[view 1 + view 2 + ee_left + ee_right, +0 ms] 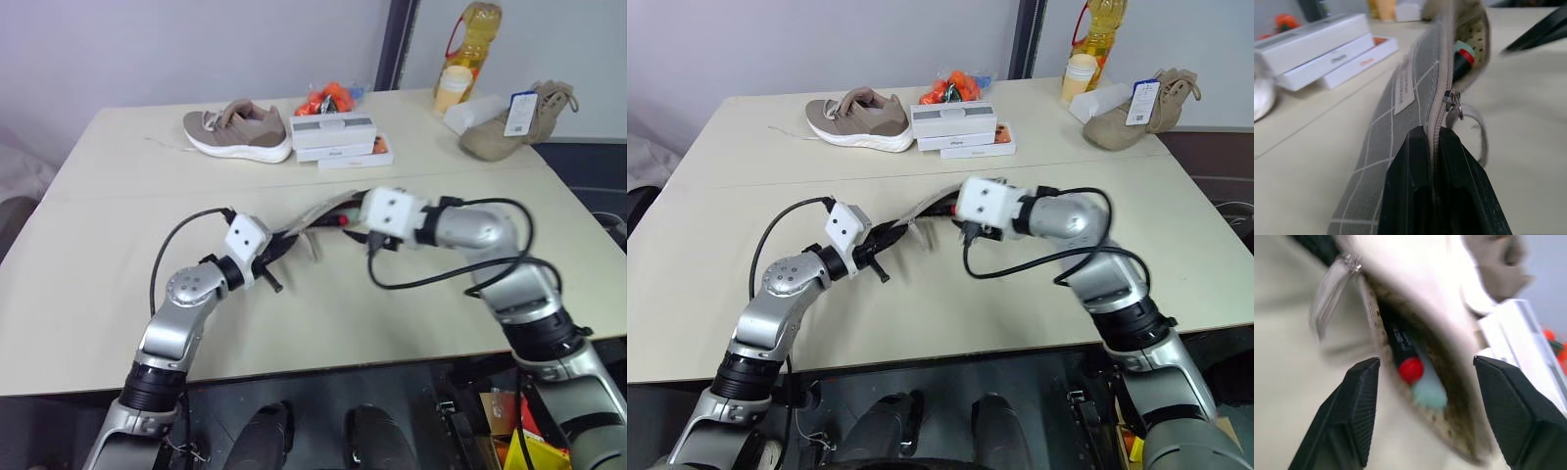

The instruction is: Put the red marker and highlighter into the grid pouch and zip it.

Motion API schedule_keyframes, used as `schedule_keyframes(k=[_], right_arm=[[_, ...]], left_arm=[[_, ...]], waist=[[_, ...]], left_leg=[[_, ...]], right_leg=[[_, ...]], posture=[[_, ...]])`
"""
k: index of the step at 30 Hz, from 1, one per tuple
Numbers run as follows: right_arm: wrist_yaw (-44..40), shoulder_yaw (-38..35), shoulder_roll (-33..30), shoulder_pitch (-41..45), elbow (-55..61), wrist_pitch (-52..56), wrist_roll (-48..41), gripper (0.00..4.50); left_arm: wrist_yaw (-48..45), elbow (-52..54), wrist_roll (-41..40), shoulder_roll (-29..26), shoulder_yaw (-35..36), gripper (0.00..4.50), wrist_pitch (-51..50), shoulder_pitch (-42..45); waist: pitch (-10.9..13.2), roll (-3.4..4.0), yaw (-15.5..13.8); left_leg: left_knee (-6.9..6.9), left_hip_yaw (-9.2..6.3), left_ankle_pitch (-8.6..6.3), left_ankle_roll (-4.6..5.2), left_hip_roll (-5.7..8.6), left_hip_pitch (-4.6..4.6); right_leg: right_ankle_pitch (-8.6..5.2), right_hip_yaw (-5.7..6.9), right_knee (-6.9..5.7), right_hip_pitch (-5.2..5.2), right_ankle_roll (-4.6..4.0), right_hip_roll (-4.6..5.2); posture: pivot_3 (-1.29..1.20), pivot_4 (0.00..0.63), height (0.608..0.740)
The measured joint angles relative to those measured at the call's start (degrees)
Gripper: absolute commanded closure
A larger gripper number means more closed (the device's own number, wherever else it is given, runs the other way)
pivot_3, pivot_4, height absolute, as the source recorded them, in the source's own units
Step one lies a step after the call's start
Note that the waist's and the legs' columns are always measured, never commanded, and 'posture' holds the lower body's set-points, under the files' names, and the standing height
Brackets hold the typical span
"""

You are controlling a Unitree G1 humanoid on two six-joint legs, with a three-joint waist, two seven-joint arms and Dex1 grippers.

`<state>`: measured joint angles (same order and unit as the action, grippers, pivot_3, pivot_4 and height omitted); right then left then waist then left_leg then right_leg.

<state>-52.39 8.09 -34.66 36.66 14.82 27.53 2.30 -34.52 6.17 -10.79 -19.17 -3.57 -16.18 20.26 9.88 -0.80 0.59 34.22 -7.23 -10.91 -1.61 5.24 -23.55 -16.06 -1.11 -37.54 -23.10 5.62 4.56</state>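
The grid pouch (1400, 117) is held up off the desk (118, 245) near its middle, long axis running from the left tool (1434, 147) toward the right tool (1422, 382). The left tool is clamped on the closed end of the zipper seam, one finger on each side of the fabric. The pouch's far end gapes open, facing the right tool.

Inside that mouth sit both pens: the red marker (1409, 366), red end outward, and the highlighter (1427, 390) just beside it, pale green end also toward the opening. So the loading looks done, and zipping is what remains.

The relation that matters is the zipper pull (1451, 99) with its clear cord loop (1476, 129). It sits on the seam a short way past the left tool's fingertips, between the two tools, and must travel along the seam toward the open mouth. The right tool is the free one (the left is busy anchoring the pouch); its fingers stand wide apart, holding nothing, framing the mouth with the cord loop off to one side. It would likely need to narrow onto the pouch's open end.
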Motion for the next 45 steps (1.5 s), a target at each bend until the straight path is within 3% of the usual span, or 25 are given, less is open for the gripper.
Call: schedule_keyframes(k=[3, 6, 11, 17, 20, 25, 32, 45], right_arm=[[-1.8, -5.6, 0.5, -1.7, 3.8, 7.8, -8.7, 1.19], [-1.6, -5.9, 2.4, -5.0, 7.0, 12.8, -13.8, 1.19], [10.5, -2.9, 13.3, -4.9, 3.7, 15.9, -12.8, 1.19], [20.1, 0.9, 20.8, -1.2, -2.3, 15.4, -10.2, 1.19], [21.9, 1.8, 22.4, -0.3, -4.1, 14.9, -9.9, 2.08], [22.8, 1.7, 22.5, 0.0, -5.7, 15.0, -10.2, 4.46], [22.8, 0.1, 20.4, 1.2, -6.1, 14.4, -10.5, 4.46], [21.2, -5.5, 7.5, 1.8, -6.1, 12.4, -10.7, 4.46]], left_arm=[[2.5, -2.2, -1.3, 2.6, 1.5, 4.5, -2.1, 2.8], [4.9, -4.1, -3.2, 5.8, 3.2, 4.5, -3.9, 5.5], [6.2, -5.1, -6.6, 9.9, 4.3, 4.5, -6.1, 9.1], [6.1, -5.2, -6.8, 10.5, 3.7, 4.5, -7.2, 9.2], [6.8, -5.2, -6.7, 10.6, 3.9, 4.5, -7.4, 9.1], [7.1, -4.9, -6.8, 10.8, 3.6, 4.5, -7.8, 8.4], [6.9, -3.8, -6.4, 9.3, 2.9, 4.5, -7.4, 7.5], [2.4, -6.1, -2.2, 0.3, 2.4, 4.5, 0.9, 5.3]], waist=[[0.0, 0.0, 0.0], [0.0, -0.02, 0.1], [0.0, -0.01, 0.4], [0.0, -0.01, 0.2], [0.0, -0.01, 0.2], [0.0, -0.02, 0.1], [0.0, -0.01, 0.3], [0.0, -0.01, 0.4]], left_leg=[[0.01, -0.02, 0.0, 0.0, 0.0, 0.0], [0.01, -0.02, -0.01, 0.01, 0.0, 0.0], [0.01, -0.01, 0.02, -0.03, -0.02, 0.01], [0.01, 0.0, 0.03, -0.04, 0.02, 0.01], [0.01, -0.01, 0.03, -0.04, 0.02, 0.0], [0.01, 0.0, 0.03, -0.04, 0.05, 0.0], [-0.01, 0.0, 0.02, -0.04, 0.03, 0.0], [-0.04, 0.02, 0.02, -0.03, 0.02, 0.0]], right_leg=[[0.0, 0.02, 0.0, 0.01, 0.0, 0.0], [0.0, 0.04, 0.0, 0.02, 0.0, 0.0], [0.01, 0.0, -0.12, -0.07, -0.01, -0.04], [0.01, -0.02, -0.13, -0.08, -0.01, -0.04], [0.01, -0.02, -0.13, -0.09, -0.01, -0.04], [0.01, -0.02, -0.13, -0.08, 0.0, -0.04], [0.01, -0.02, -0.13, -0.1, -0.01, -0.05], [0.01, -0.04, -0.11, -0.11, -0.01, -0.02]], posture=[[0.0, 0.15, 0.74], [0.0, 0.15, 0.74], [0.0, 0.15, 0.74], [0.0, 0.15, 0.74], [0.0, 0.15, 0.74], [0.0, 0.15, 0.74], [0.0, 0.15, 0.74], [0.0, 0.15, 0.74]])
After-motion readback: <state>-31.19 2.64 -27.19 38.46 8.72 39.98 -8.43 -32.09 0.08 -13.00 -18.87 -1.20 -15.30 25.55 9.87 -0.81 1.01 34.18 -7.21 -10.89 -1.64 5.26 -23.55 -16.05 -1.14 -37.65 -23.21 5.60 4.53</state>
